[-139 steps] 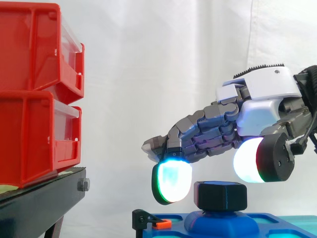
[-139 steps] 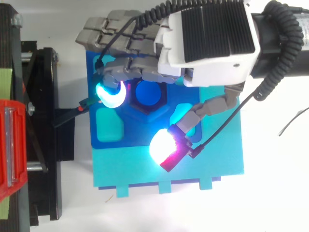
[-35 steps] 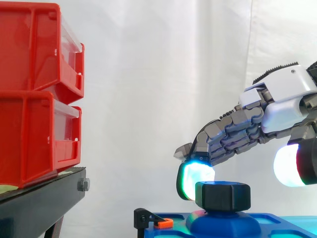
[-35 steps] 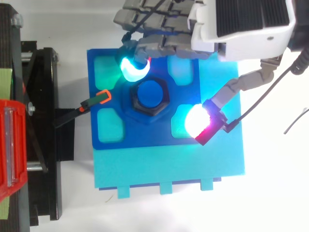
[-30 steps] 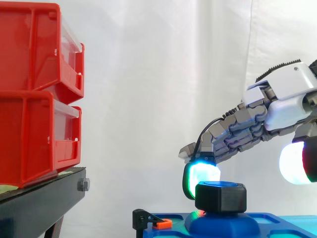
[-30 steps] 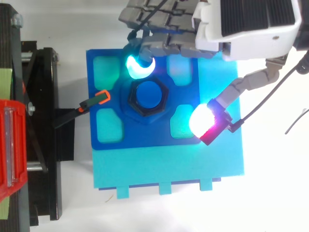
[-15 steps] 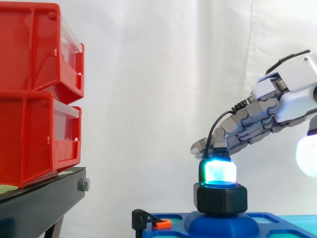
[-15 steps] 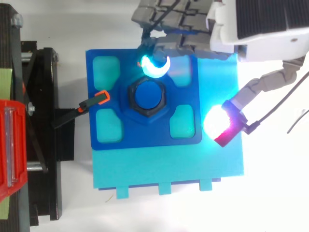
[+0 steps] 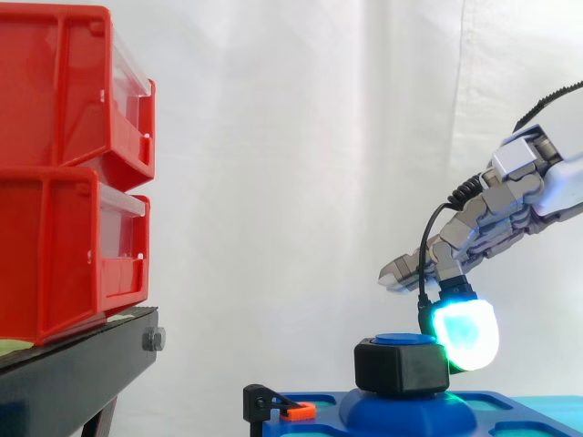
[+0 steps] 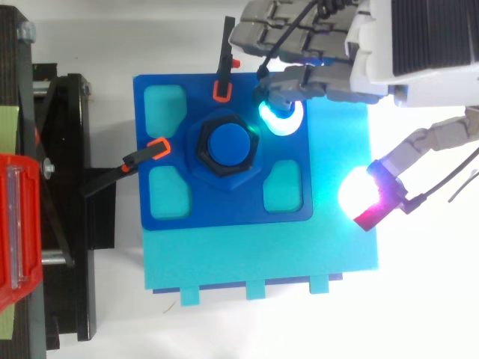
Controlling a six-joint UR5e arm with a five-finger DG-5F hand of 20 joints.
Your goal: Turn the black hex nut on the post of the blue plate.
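The black hex nut point(image 10: 200, 152) sits on the blue post point(image 10: 228, 144) in the middle of the blue plate point(image 10: 224, 211); in the side view the nut point(image 9: 401, 367) stands on the plate's raised hub. My hand point(image 10: 408, 37) reaches in from the upper right. One cyan-glowing fingertip point(image 10: 281, 120) rests at the nut's upper right corner, seen low beside the nut's right side point(image 9: 465, 332) in the side view. The thumb point(image 10: 368, 196) glows white and magenta well off to the right, apart from the nut. Nothing is clasped between the fingers.
The blue plate lies on a cyan base point(image 10: 262, 258). Two black clamps with orange tips point(image 10: 155, 149) point(image 10: 222, 88) hold the plate at its left and far edges. Red bins point(image 9: 64, 164) stand on a black stand point(image 9: 73, 378) to the left.
The hand swept from the nut's left round its far side to its upper right, the fingertip staying close to the nut, which turned. The thumb drew away rightward. The far clamp came into sight.
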